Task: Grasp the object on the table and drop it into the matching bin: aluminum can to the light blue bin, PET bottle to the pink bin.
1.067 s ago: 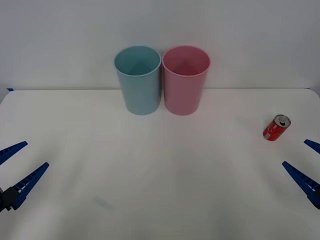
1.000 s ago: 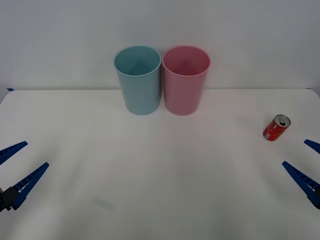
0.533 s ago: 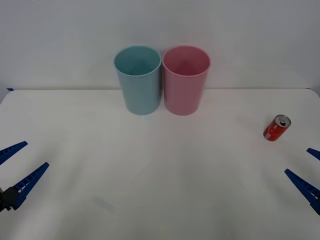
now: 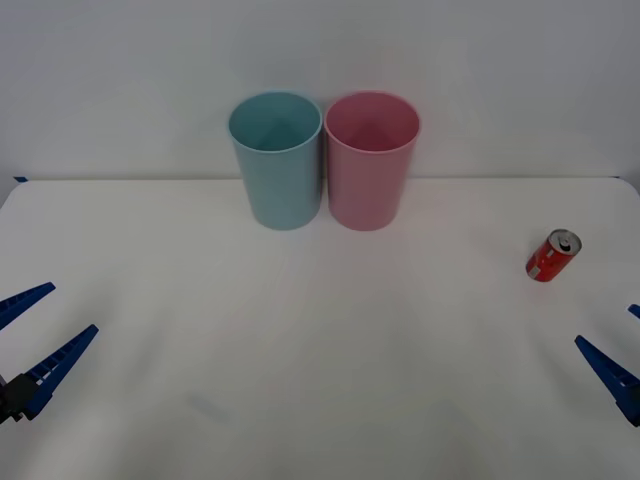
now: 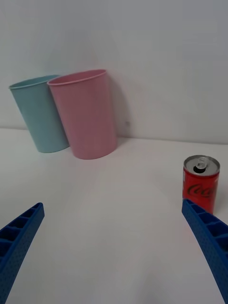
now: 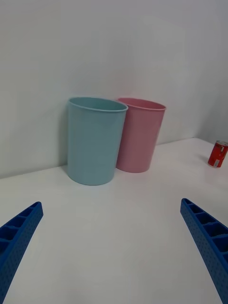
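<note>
Small cylindrical red aluminum can (image 4: 553, 256), upright

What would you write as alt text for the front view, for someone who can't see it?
A small red can stands on the right of a white table, near the open right gripper. A light blue bin and pink bin stand together at the back; the open left gripper waits at left.

Front camera looks down from above; both low wrist cameras share the bins (image 4: 320, 160) with it
</note>
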Available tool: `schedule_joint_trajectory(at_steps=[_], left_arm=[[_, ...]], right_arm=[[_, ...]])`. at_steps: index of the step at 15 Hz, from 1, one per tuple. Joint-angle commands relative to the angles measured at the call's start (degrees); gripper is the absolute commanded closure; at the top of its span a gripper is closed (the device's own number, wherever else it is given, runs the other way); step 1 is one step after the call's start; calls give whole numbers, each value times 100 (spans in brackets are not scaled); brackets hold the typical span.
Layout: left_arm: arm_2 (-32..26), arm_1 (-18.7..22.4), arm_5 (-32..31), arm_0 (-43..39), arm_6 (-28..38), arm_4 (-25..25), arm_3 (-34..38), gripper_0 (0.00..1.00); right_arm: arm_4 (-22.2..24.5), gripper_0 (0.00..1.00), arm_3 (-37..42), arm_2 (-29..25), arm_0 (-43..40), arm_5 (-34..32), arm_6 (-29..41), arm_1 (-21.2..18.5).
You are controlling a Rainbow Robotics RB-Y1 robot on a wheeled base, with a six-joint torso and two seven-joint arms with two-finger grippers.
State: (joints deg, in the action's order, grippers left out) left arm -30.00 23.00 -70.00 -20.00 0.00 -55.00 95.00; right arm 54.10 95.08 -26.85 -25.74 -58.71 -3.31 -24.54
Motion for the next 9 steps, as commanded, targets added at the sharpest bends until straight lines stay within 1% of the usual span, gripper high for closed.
schedule_joint_trajectory(at_steps=[1,2,5,7,9], left_arm=[[0,0,0,0,0,0,0,0],[0,0,0,0,0,0,0,0],[0,0,0,0,0,0,0,0],[0,0,0,0,0,0,0,0],[0,0,0,0,0,0,0,0]], right_arm=[[-66,0,-95,83,-63,176,-161,2],[-66,0,-236,83,-10,176,-231,2],[-57,0,-675,92,201,264,-996,2],[-66,0,-912,145,332,466,-1356,2],[-66,0,-1211,233,517,589,-1506,10]])
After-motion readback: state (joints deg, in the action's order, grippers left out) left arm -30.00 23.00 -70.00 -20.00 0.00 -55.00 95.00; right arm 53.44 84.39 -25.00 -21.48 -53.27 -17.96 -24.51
